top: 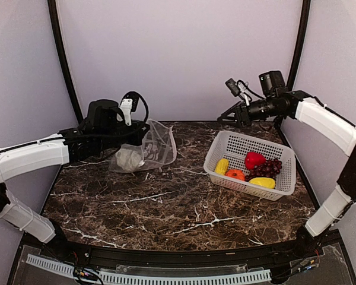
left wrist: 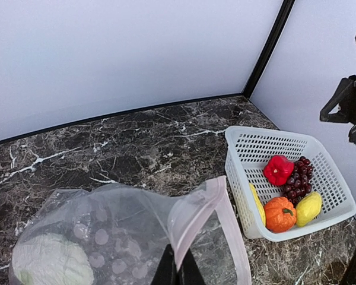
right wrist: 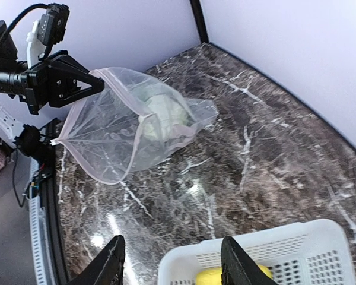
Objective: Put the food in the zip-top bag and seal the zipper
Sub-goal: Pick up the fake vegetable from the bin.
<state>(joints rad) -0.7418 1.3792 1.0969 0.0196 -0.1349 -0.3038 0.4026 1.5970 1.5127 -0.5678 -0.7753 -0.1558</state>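
The clear dotted zip-top bag (top: 157, 144) lies at the back left with its mouth held up and open. The white-green cabbage (top: 129, 158) is inside it. My left gripper (left wrist: 178, 270) is shut on the bag's pinkish zipper (left wrist: 221, 205) edge. My right gripper (right wrist: 173, 267) is open and empty, hovering above the far left corner of the white basket (top: 216, 153). In the basket lie two yellow pieces (top: 222, 166) (top: 262, 182), the orange-red round one (top: 235, 174), the red pepper (top: 254, 159) and the dark grapes (top: 269, 168).
The marble table (top: 166, 202) is ringed by pale walls and black corner posts (top: 62, 59). The basket stands at the right, the bag at the back left. A white slotted rail (top: 166, 276) runs along the front edge.
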